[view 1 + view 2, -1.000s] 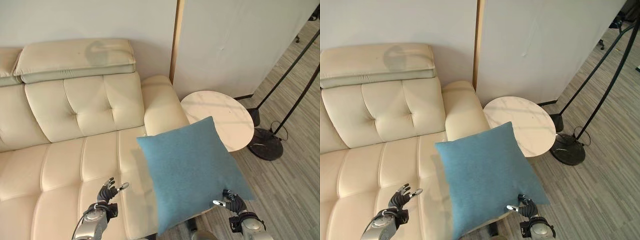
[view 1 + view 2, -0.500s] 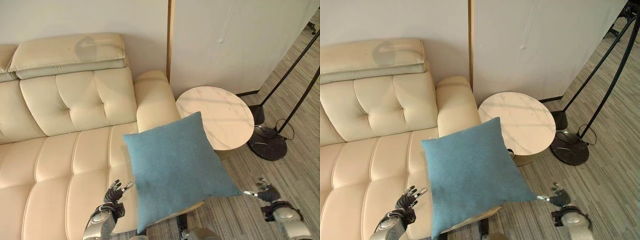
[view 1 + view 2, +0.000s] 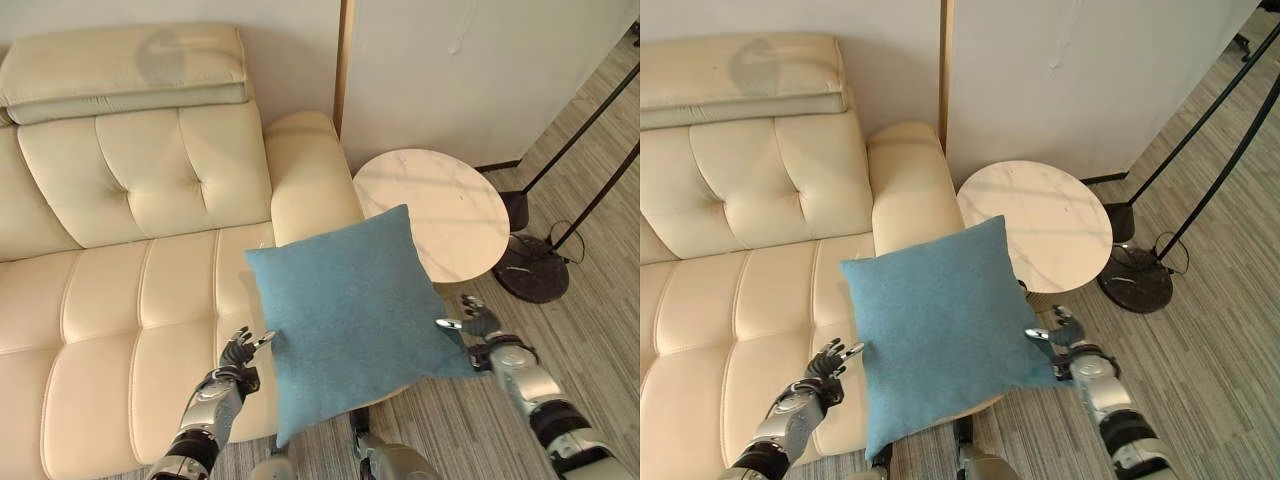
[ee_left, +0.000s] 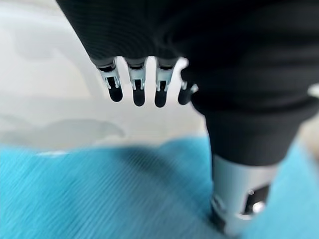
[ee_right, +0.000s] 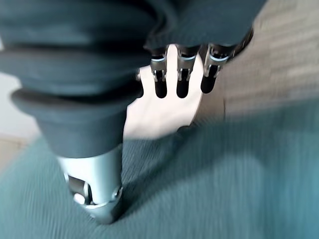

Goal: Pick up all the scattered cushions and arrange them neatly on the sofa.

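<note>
We've got the cream sofa (image 3: 120, 250) filling the left of the scene, its tufted backrest far and its seat running toward us. Right of its armrest stands a round tabletop (image 3: 435, 212) in pale marble, and further right a black floor lamp base (image 3: 530, 282) sits on the wood-look floor (image 3: 590, 330).

Now the star of the play: the blue cushion (image 3: 350, 315), a big square pillow resting between our two open hands, on the near right corner of the seat and overlapping the tabletop's near edge. It is tilted, one corner pointing down and near.

Our left hand (image 3: 238, 352) is at the cushion's left edge with fingers mostly straight and spread, not holding the fabric; the left wrist view shows the fingertips (image 4: 138, 95) extended past blue cloth. Our right hand (image 3: 1060, 335) is at the right corner, fingers likewise extended in its wrist view, reaching past the cushion's edge with only the thumb over it.

We judge this cushion light, soft and squashy, with a woven cover that should not slip much. Squeezed between two flat palms it may sag or pivot, so opposite edges at mid-height, or pinching a corner seam, look like the safest holds
</note>
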Robot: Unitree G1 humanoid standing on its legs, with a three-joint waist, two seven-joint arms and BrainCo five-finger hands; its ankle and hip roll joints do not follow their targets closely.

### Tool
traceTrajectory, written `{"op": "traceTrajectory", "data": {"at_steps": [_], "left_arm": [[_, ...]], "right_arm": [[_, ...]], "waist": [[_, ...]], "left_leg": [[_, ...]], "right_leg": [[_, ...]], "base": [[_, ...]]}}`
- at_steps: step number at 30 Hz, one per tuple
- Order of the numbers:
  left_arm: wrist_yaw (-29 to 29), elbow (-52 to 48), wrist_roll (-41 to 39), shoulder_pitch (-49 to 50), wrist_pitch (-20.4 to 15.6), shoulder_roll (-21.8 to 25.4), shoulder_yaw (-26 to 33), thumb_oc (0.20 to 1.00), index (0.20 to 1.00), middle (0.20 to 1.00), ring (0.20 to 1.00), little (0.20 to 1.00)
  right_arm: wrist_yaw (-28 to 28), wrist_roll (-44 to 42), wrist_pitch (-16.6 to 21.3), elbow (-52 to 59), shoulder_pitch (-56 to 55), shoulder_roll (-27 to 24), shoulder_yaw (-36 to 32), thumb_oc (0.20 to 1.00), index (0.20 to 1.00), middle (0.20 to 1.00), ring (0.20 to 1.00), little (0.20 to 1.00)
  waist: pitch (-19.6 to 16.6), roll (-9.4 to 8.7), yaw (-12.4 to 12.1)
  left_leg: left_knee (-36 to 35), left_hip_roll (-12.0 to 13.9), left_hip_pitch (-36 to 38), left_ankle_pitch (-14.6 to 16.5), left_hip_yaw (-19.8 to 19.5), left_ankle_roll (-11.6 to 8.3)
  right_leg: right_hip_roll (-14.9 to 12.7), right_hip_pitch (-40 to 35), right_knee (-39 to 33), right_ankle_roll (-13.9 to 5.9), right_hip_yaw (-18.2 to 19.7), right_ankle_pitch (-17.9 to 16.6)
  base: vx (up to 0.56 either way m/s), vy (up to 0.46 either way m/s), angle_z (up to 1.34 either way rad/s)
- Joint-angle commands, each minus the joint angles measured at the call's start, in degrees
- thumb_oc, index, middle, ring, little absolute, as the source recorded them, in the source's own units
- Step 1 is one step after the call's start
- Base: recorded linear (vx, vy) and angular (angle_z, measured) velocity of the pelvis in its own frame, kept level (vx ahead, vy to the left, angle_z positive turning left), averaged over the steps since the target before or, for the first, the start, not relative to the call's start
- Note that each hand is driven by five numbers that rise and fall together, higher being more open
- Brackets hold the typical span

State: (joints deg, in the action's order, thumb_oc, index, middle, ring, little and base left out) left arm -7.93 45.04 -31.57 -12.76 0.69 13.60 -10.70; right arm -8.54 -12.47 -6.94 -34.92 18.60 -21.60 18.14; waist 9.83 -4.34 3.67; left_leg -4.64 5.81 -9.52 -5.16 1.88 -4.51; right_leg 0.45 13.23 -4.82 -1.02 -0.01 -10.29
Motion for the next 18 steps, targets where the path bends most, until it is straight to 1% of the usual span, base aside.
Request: {"op": "traceTrajectory", "data": {"at_steps": [1,2,3,7,10,12,13,14,15,17,18], "left_arm": [[-0.5,1.4,-1.8,-4.4,-1.9,-0.6,-3.0,1.0,1.0,1.0,1.0,1.0],[-0.6,0.9,-2.6,-6.0,-1.5,-2.9,-5.6,1.0,1.0,1.0,1.0,1.0],[-0.6,0.9,-2.6,-6.0,-1.5,-2.9,-5.6,1.0,1.0,1.0,1.0,1.0],[-0.3,-0.5,-2.5,-6.3,-0.7,-5.2,-8.9,1.0,1.0,1.0,1.0,1.0],[-0.1,-0.1,-2.8,-7.0,-0.7,-6.1,-10.3,1.0,1.0,1.0,1.0,1.0],[0.3,0.0,-5.3,-8.2,-1.0,-7.8,-12.0,1.0,1.0,1.0,1.0,1.0],[0.3,0.0,-5.3,-8.2,-1.0,-7.8,-12.0,1.0,1.0,1.0,1.0,1.0],[0.8,0.3,-7.1,-8.5,-1.0,-8.8,-12.5,1.0,1.0,1.0,1.0,1.0],[1.9,0.5,-10.4,-9.2,-1.2,-10.5,-13.7,1.0,1.0,1.0,1.0,1.0],[3.3,0.5,-12.9,-9.7,-1.5,-11.6,-14.8,1.0,1.0,1.0,1.0,1.0],[4.0,0.0,-14.3,-9.8,-1.7,-12.1,-15.6,0.799,0.799,0.799,0.799,0.799]], "right_arm": [[-1.4,-1.0,1.3,3.7,2.2,-0.2,0.8,1.0,1.0,1.0,1.0,1.0],[-1.7,-1.4,1.5,8.1,3.8,1.8,3.7,1.0,1.0,1.0,1.0,1.0],[-1.7,-1.5,1.5,8.1,3.8,1.8,3.7,1.0,1.0,1.0,1.0,1.0],[-0.9,-2.2,1.6,12.9,3.3,3.9,7.2,1.0,1.0,1.0,1.0,1.0],[-0.6,-3.9,2.1,13.4,3.1,5.0,8.8,1.0,1.0,1.0,1.0,1.0],[0.2,-9.5,3.1,13.7,3.1,7.8,11.8,1.0,1.0,1.0,1.0,1.0],[0.2,-9.5,3.2,13.7,3.1,7.8,11.8,1.0,1.0,1.0,1.0,1.0],[1.0,-13.0,3.6,13.5,2.8,9.4,13.0,1.0,1.0,1.0,1.0,1.0],[3.1,-20.8,4.4,11.9,2.4,12.6,15.6,1.0,1.0,1.0,1.0,1.0],[5.1,-26.7,5.2,9.6,2.7,15.0,18.0,1.0,1.0,1.0,1.0,1.0],[5.9,-27.7,5.5,8.8,3.2,15.8,19.2,1.0,1.0,1.0,1.0,1.0]], "waist": [[0.3,-2.25,-0.2],[1.0,-2.89,0.1],[1.0,-2.9,0.1],[2.4,-3.48,0.1],[3.4,-3.75,-0.1],[4.7,-3.9,-0.5],[4.7,-3.9,-0.5],[5.2,-3.95,-0.6],[6.1,-4.08,-0.9],[6.6,-4.07,-1.3],[7.0,-3.97,-1.4]], "left_leg": [[-0.4,1.5,0.2,2.2,1.1,-1.26],[-0.4,1.5,-0.5,1.9,1.4,-1.32],[-0.4,1.5,-0.5,1.9,1.4,-1.32],[-0.4,1.5,-0.5,1.7,1.5,-1.3],[-0.4,1.5,-0.7,1.5,1.5,-1.39],[-0.4,1.4,-1.3,1.2,1.5,-1.62],[-0.4,1.4,-1.2,1.2,1.5,-1.62],[-0.4,1.5,-1.4,1.1,1.6,-1.76],[-0.4,1.5,-1.4,0.9,1.6,-2.0],[-0.4,1.5,-1.6,0.7,1.6,-2.2],[-0.4,1.5,-1.5,0.7,1.7,-2.34]], "right_leg": [[-5.8,-1.6,-0.1,-6.41,-0.7,8.4],[-5.8,-0.7,0.3,-6.26,-0.6,8.2],[-5.8,-0.7,0.3,-6.27,-0.6,8.2],[-5.8,-0.4,0.6,-6.16,-0.5,8.2],[-5.9,-0.1,0.7,-6.16,-0.5,8.0],[-6.0,0.6,0.7,-6.18,-0.7,7.7],[-6.0,0.6,0.7,-6.18,-0.7,7.7],[-6.0,0.7,0.7,-6.19,-0.7,7.6],[-6.0,0.7,0.7,-6.18,-0.7,7.5],[-6.0,0.8,0.8,-6.16,-0.8,7.5],[-6.0,0.8,0.8,-6.15,-0.8,7.5]], "base": [[-0.05,0.01,-0.05],[-0.04,0.005,-0.06],[-0.04,0.004,-0.03],[-0.02,-0.002,-0.05],[-0.02,-0.003,-0.01],[-0.04,-0.005,-0.04],[-0.02,-0.005,-0.1],[-0.02,-0.008,-0.1],[-0.02,-0.009,-0.08],[0.0,0.0,0.0],[0.0,0.0,0.0]]}}
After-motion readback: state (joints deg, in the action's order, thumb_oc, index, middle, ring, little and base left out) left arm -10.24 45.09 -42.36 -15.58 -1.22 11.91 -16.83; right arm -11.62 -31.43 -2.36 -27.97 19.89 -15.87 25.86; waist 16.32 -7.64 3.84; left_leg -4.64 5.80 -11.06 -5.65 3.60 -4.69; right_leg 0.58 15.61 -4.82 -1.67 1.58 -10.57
